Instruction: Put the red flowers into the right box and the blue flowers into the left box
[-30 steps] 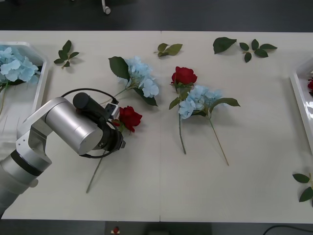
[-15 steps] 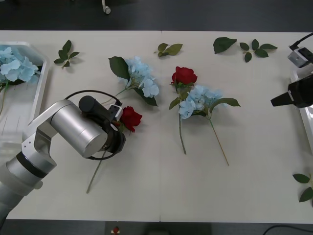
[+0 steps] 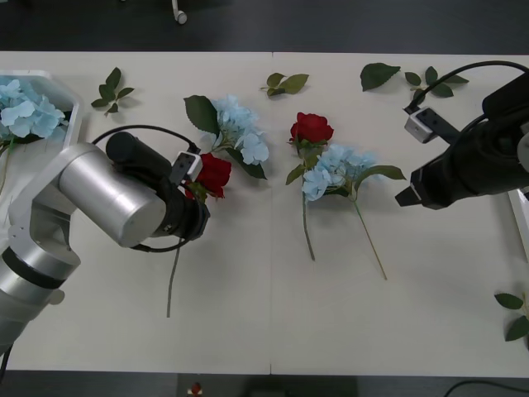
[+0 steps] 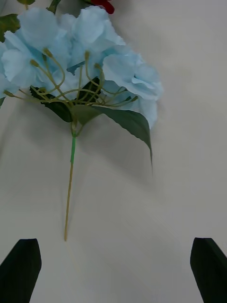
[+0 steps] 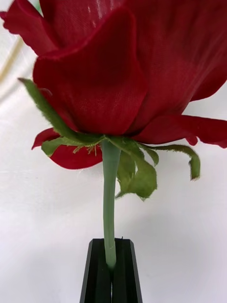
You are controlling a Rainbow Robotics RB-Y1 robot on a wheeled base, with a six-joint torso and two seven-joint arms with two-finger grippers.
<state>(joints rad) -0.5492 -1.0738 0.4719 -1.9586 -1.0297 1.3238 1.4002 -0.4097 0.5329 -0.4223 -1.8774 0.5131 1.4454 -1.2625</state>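
My left gripper (image 5: 111, 265) pinches a rose (image 3: 212, 174) by its stem; my right gripper (image 4: 113, 270) hangs spread above a blue flower (image 4: 80, 52) on the surface (image 3: 248, 314).

A pale cream bench (image 3: 273, 314) with a thin seam down its middle; dark floor (image 3: 331, 25) beyond; a white caster wheel (image 3: 179, 15) there.

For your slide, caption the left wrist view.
Left gripper shut on a red rose, pinching its green stem.
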